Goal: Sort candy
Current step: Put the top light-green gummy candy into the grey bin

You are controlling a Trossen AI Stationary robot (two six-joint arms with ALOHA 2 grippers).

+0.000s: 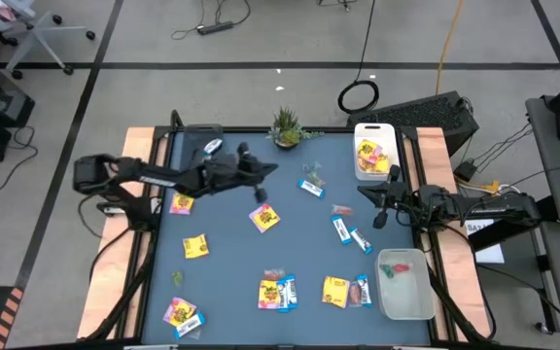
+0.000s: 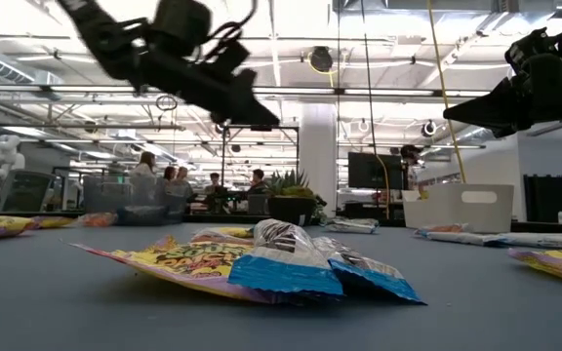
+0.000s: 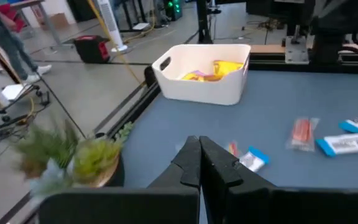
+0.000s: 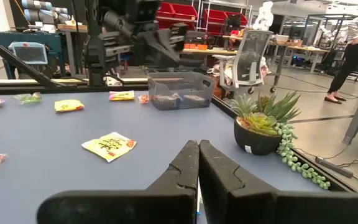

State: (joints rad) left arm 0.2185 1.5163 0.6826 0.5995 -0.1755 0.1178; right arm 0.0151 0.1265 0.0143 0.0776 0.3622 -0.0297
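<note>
Across the blue table point(image 1: 231, 282) candy point(image 1: 264, 217) lies scattered. The left gripper point(image 1: 262, 192), fingers pressed together, hovers just at the yellow packet's twelve o'clock. The right gripper point(image 1: 378, 220), likewise closed, sits at about one o'clock of the blue-and-white bars point(image 1: 350, 234).

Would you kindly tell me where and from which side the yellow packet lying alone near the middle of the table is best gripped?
The yellow packet lies flat and turned like a diamond, clear of other candy. I would probably come straight down from above and pinch across one free corner or edge, since a flat wrapper offers no raised body to hold. The left claw, shut and just beyond it, is nearest.
</note>
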